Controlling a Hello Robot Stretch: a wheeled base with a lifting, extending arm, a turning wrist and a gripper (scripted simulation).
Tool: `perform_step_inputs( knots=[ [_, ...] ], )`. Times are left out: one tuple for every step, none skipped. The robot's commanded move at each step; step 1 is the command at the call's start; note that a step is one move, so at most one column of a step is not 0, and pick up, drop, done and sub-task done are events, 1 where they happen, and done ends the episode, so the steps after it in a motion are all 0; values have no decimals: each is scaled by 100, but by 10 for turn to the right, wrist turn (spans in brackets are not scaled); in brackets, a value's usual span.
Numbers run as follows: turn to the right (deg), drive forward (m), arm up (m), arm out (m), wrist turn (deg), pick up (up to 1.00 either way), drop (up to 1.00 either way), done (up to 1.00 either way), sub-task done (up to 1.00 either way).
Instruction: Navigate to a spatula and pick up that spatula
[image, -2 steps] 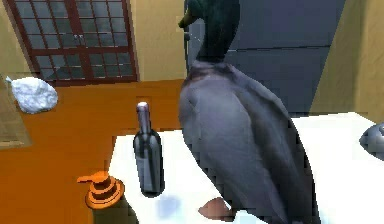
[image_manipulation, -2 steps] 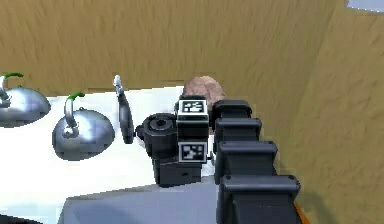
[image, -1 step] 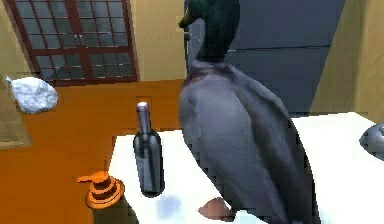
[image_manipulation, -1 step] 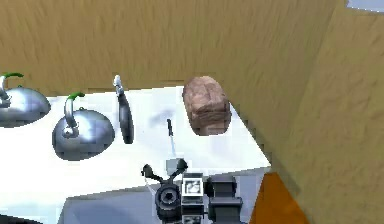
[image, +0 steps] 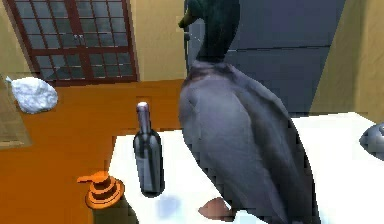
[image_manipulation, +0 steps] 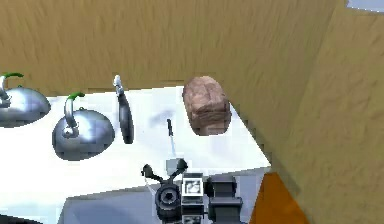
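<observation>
Orange wood floor (image: 70, 125) across the forward view's left, with a crumpled silvery-white bag (image: 32, 93) near the edge and a dark-red-framed glass door (image: 80, 40) behind. Then a white table (image: 340, 150), with an orange pump-top dispenser (image: 100, 190) at its left edge, a tall dark glass bottle (image: 148, 150) just beside that, and a huge grey duck statue (image: 240, 130) hogging the middle. Grey fridge (image: 290, 50) behind the duck.

Over on the arm side view, a white tabletop (image_manipulation: 240, 140) against an ochre wall (image_manipulation: 150, 40). From the left: a round silver kettle with a green handle (image_manipulation: 20, 103), a second silver kettle (image_manipulation: 80, 133), then a long dark utensil with a pale tip (image_manipulation: 123, 112) close by that second kettle. Next, a slim grey spatula-like utensil (image_manipulation: 171, 130), flat on the table between the dark utensil and a brown loaf of bread (image_manipulation: 206, 104). Near end right by the gripper (image_manipulation: 155, 176), which sits at the bottom just left of two white marker squares (image_manipulation: 190, 187). Touching or not, can't tell. Can't tell whether the claw has hold of anything either, with that utensil lying right at its far end.
</observation>
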Motion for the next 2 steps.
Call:
perform_step_inputs(
  knots=[
    [0,0,10,0,0,0,0,0,0],
    [0,0,0,0,0,0,0,100,0]
  ],
)
